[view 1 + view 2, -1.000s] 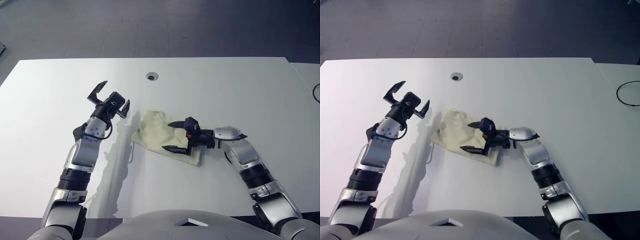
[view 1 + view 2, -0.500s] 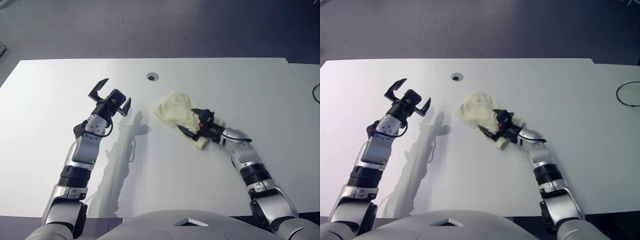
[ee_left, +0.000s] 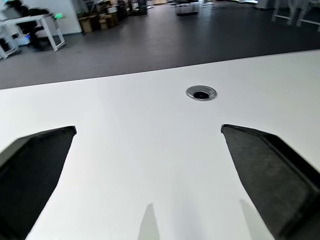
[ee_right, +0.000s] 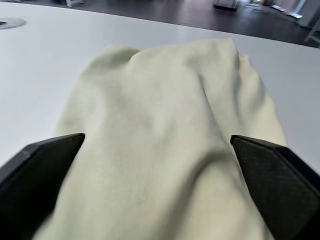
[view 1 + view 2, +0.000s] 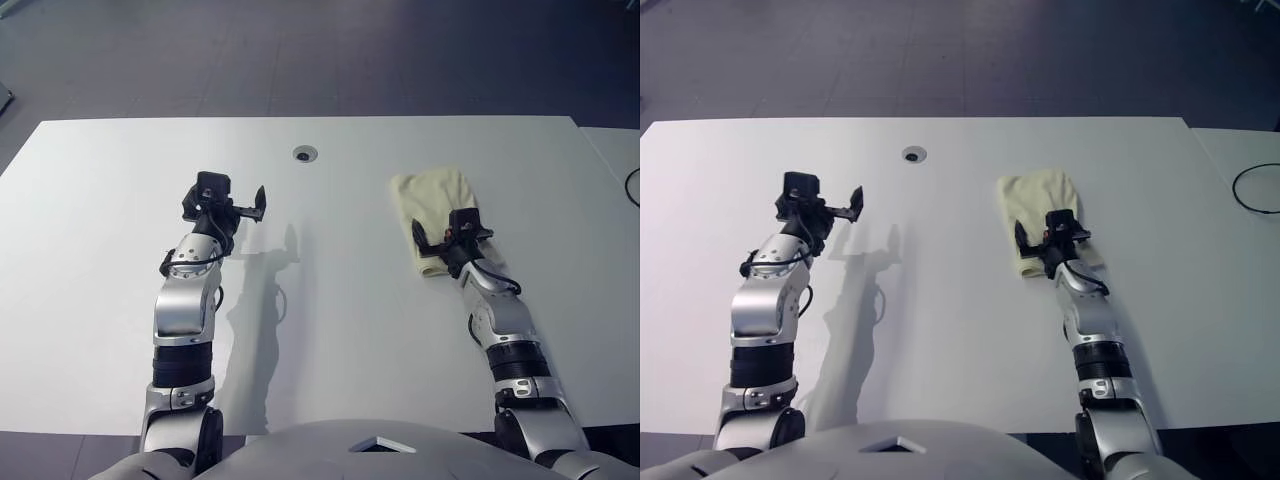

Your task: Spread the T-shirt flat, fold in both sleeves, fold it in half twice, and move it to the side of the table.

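The T-shirt [image 5: 432, 212] lies on the robot's right part of the counter [image 5: 330, 330], folded into a compact, pale yellow bundle that is longer than it is wide. Its long side runs away from the robot, and it sits well inside the counter's right edge. Its upper surface shows soft wrinkles and a rounded far end.

The right claw [image 5: 448, 240] sits low at the near end of the T-shirt, its arm stretched forward along the counter. In the right wrist view this claw [image 4: 157, 136] is spread wide, with its 2 dark fingers [image 4: 42, 160] on either side of the cloth and the fabric filling the space between them. The fingers do not pinch the cloth. I cannot tell whether their tips press on the fabric or hang just above it.

The left claw [image 5: 238, 203] is held up above the left part of the counter, well apart from the T-shirt. Its fingers [image 3: 272, 172] are spread apart and hold nothing, with bare counter below them.

A round grommet hole [image 5: 304, 153] sits in the counter near its far edge, between the 2 arms. A dark cable [image 5: 1255, 186] loops on the neighbouring surface at the far right.
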Robot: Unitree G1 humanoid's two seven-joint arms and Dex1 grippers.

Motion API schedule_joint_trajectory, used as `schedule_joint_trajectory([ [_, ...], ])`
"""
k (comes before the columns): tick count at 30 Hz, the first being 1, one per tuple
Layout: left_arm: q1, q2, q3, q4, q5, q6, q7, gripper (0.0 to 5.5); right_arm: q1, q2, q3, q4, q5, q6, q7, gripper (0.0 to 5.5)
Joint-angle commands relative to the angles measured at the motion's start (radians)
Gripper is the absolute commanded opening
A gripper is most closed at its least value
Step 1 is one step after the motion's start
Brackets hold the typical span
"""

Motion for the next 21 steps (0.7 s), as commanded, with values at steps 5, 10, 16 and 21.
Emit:
schedule_joint_trajectory([
  [5,-0.080,0.025,0.072,-0.238,-0.031,0.157,0.066,5.40,-0.073,-0.009,-0.083,-0.622,0.027,0.401,-0.075,5.38],
  [10,-0.136,0.065,0.057,-0.298,-0.043,0.262,0.049,5.40,-0.067,0.011,-0.087,-0.740,0.010,0.588,-0.112,5.38],
  [16,-0.178,0.091,0.058,-0.310,-0.062,0.315,0.041,5.40,-0.093,0.017,-0.116,-0.789,0.009,0.683,-0.118,5.38],
  [21,-0.201,0.108,0.045,-0.307,-0.073,0.346,0.034,5.40,-0.102,0.026,-0.137,-0.814,-0.004,0.717,-0.123,5.38],
])
